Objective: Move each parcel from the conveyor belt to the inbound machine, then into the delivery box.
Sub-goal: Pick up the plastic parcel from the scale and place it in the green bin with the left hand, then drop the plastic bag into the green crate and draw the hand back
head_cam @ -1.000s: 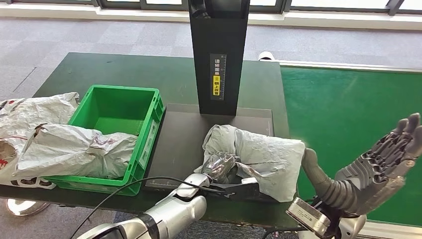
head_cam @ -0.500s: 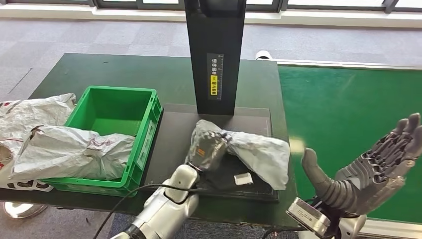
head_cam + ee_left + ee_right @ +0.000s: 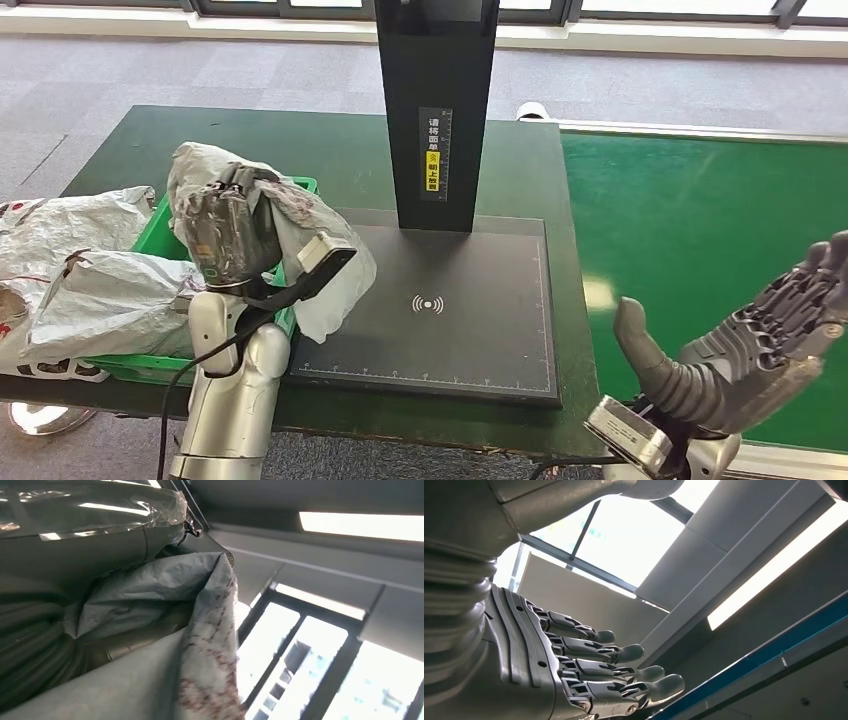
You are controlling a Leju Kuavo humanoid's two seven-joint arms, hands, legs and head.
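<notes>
My left hand (image 3: 228,232) grips a crumpled grey parcel (image 3: 322,250) and holds it up over the right edge of the green delivery box (image 3: 155,226). The same grey parcel (image 3: 200,645) drapes over the hand in the left wrist view. The inbound machine's black scan plate (image 3: 440,300) lies bare below its black post (image 3: 436,110). My right hand (image 3: 745,345) hovers palm up, fingers spread and holding nothing, above the near edge of the green conveyor belt (image 3: 700,230); its fingers (image 3: 614,670) point at the ceiling in the right wrist view.
Another grey parcel (image 3: 110,300) lies across the front of the green box. More grey bags (image 3: 50,225) are piled at the table's left edge. A dark green table (image 3: 330,160) carries the box and the machine.
My left hand has lifted the grey parcel off the scan plate and carried it left to above the green box. The right hand has stayed in place.
</notes>
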